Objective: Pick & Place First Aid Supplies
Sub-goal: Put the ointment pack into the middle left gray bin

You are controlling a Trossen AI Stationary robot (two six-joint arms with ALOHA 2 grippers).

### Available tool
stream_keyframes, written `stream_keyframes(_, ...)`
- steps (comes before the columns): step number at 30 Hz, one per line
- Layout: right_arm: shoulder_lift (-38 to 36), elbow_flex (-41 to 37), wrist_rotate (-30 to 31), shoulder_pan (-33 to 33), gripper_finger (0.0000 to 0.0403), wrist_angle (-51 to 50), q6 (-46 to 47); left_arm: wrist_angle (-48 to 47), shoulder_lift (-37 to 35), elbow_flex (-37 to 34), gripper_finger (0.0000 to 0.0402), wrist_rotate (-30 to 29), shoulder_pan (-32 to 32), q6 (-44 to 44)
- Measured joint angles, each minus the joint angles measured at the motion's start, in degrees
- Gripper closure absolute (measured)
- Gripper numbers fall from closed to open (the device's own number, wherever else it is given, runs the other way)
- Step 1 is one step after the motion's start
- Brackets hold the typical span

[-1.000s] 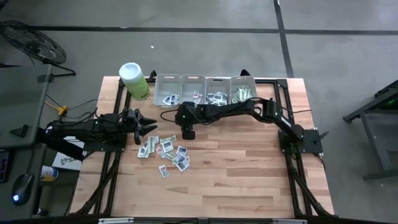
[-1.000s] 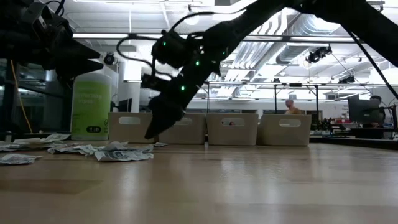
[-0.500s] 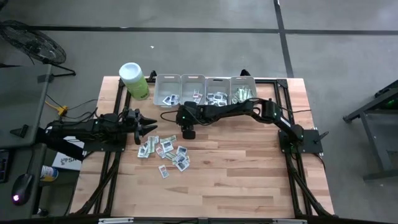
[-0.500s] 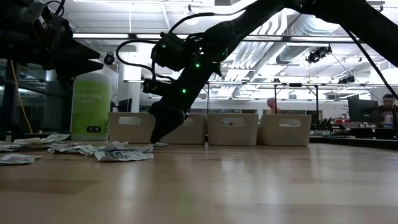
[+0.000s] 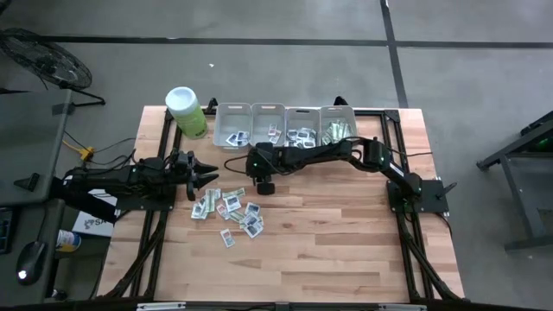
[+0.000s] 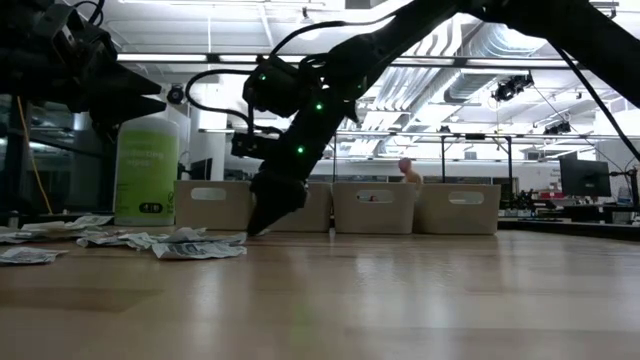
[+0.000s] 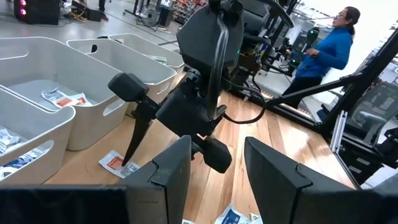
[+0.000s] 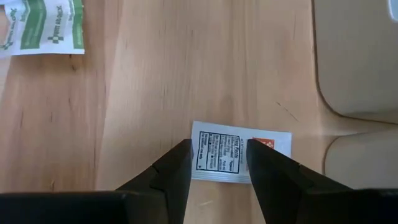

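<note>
The right end effector [image 5: 263, 186] is reaching down at the centre of the high view, its two fingers [image 8: 177, 168] standing open on either side of a small white packet [image 8: 241, 152] with black print and an orange corner, which is lying flat on the wooden surface [image 5: 346, 250]; the fingers are not gripping it. In the low view this end effector [image 6: 262, 222] is pointing down with its tips close to the surface, in front of the row of grey bins [image 6: 372, 207]. The left end effector [image 5: 207, 175] is hovering at centre left of the high view, its fingers spread open and holding nothing. The loose pile of first aid packets [image 5: 229, 210] is lying just below the centre of that view, between and below the two arms, while more packets are sitting inside the four bins [image 5: 285, 111] along the upper middle. A lime-green canister [image 5: 186, 112] with a white lid is standing to the left of the bins. A person in a blue top [image 7: 326, 53] is standing in the room beyond.
</note>
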Motion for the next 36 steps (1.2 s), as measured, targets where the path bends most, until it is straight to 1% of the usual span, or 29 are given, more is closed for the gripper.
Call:
stream_keyframes(8, 0.0, 0.09, -1.44, 0.71, 0.0254, -3.07, 0.52, 0.0, 0.0, -0.02, 0.0252, 0.01, 0.0, 0.0)
stream_keyframes(19, -0.17, 0.11, -1.59, 3.93, 0.0254, -10.06, 5.55, 0.0, 0.0, -0.02, 0.0252, 0.03, 0.0, 0.0)
stream_keyframes(23, -0.25, 0.11, -1.85, 5.69, 0.0254, -12.89, 9.05, 0.0, 0.0, -0.01, 0.0252, 0.03, 0.0, 0.0)
stream_keyframes(29, -0.42, 0.15, -7.06, 7.31, 0.026, -18.29, 14.06, 0.0, 0.0, 0.0, 0.0252, 0.05, 0.0, 0.0)
stream_keyframes(36, -0.61, 0.2, -10.64, 7.9, 0.0282, -21.88, 15.5, 0.0, 0.0, 0.0, 0.0252, 0.05, 0.0, 0.0)
